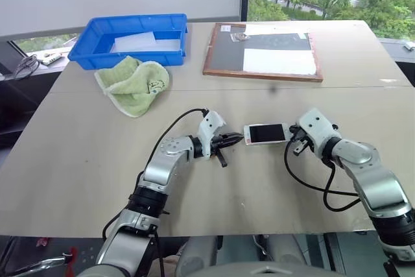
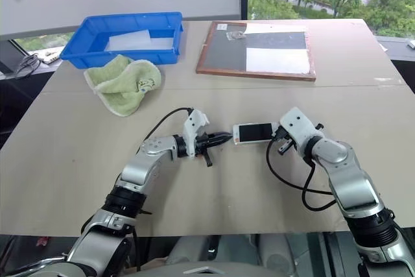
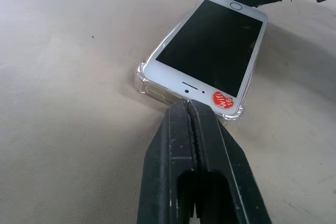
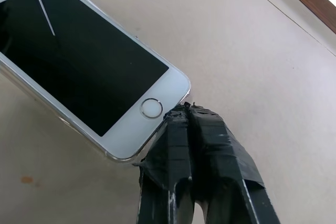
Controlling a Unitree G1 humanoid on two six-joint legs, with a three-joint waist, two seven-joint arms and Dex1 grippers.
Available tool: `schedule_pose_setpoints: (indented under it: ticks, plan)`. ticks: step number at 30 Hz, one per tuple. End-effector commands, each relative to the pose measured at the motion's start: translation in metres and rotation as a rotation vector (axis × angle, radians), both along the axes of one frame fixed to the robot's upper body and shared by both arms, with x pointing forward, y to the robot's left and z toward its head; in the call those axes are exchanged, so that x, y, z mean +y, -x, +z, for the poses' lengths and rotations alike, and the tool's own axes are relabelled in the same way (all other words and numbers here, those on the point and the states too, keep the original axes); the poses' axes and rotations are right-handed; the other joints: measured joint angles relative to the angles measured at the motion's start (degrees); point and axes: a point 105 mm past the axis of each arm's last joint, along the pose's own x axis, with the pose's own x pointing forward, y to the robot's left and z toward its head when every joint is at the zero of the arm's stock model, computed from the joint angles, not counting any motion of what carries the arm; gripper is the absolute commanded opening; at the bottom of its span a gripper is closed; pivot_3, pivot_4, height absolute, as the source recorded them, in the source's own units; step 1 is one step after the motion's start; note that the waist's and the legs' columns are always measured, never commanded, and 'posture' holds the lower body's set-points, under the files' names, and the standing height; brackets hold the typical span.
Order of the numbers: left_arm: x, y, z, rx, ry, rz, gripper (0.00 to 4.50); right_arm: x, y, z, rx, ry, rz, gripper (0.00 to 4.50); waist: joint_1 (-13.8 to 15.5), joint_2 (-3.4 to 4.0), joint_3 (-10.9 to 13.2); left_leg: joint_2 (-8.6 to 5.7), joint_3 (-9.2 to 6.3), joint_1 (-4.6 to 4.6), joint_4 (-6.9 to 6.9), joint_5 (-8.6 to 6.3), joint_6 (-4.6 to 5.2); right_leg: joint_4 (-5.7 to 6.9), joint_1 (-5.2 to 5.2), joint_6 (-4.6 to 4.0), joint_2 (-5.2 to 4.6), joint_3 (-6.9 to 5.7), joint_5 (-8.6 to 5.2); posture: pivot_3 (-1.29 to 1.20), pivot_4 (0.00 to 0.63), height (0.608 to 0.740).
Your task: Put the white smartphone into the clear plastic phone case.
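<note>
Phone [image 1: 266,133] lying screen-up on table [image 1: 78,160], well short of the framed board [image 1: 262,50], seemingly already sitting in the case [image 3: 144,85]: clear rim visible hugging the earpiece corners and running along the long edge. Home-button end not plainly seated; rim there hard to read behind the right fingers.

Left gripper [image 1: 228,140] at the earpiece end, jaws pressed fully together, holding nothing, tips just touching or nearly touching the case rim beside the red sticker [image 3: 222,99]. Right gripper [image 4: 181,116] at the opposite end, jaws likewise closed and empty, tips against the corner by the home button [image 4: 151,107]. Phone pinned end to end between the two.

Handling, as a judgement: phone stiff, light, smooth-sided, with a glass face; likely to skate across the bare table under a sideways push unless blocked from the other end. Case thin and springy, lip flexing outward then snapping back, slippery and hard to pinch. Best contact on the short ends and corners, pressing down at the bezel rather than mid-screen; closed fingertips suit poking a corner home better than gripping. Risks: tips sliding off the rounded corner, or one end popping out while the other is pushed in.

Towel [image 1: 133,84] and blue bin [image 1: 130,40] lying well off, far side of the table from the phone.
</note>
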Motion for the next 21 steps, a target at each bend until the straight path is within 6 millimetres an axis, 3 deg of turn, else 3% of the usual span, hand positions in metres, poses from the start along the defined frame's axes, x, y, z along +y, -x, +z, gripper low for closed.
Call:
schedule_pose_setpoints:
  ticks: [1,6,12,16,21]
  plan:
    - [-0.003,0.000,0.005,-0.022,0.006,-0.021,0.01,0.020,0.003,0.012,-0.042,-0.029,0.080,0.00,0.0,0.00,0.0,0.01,0.00,0.00,0.00,0.00,0.00,0.00,0.00,0.00,0.01,-0.01,0.00,0.00,0.150,0.740]
    - [0.013,-0.006,0.009,-0.027,0.016,0.038,0.01,0.006,0.000,0.014,-0.059,-0.022,0.034,0.00,-0.1,0.00,0.0,0.02,0.00,0.01,0.00,0.00,0.00,0.01,0.00,-0.01,0.02,0.00,0.00,0.00,0.150,0.740]
    - [0.014,-0.017,0.036,-0.072,0.098,0.043,0.01,-0.026,-0.004,0.021,-0.082,-0.020,-0.058,0.00,0.3,-0.01,0.0,-0.02,0.04,-0.05,0.04,0.00,0.00,0.00,0.00,-0.01,0.00,-0.02,0.01,0.00,0.150,0.740]
    - [0.004,-0.016,0.036,-0.065,0.095,-0.002,0.01,-0.028,-0.004,0.032,-0.105,-0.110,-0.066,0.00,0.2,-0.02,0.0,-0.03,0.09,-0.06,0.04,0.00,0.00,-0.01,0.00,-0.01,-0.01,-0.02,0.01,0.00,0.150,0.740]
    - [-0.026,-0.008,0.032,-0.049,0.096,-0.099,0.01,-0.016,-0.001,0.038,-0.114,-0.183,-0.027,0.00,0.0,-0.02,0.0,-0.01,0.22,-0.04,0.03,0.00,0.00,0.01,0.00,-0.01,0.01,-0.02,0.01,0.00,0.150,0.740]
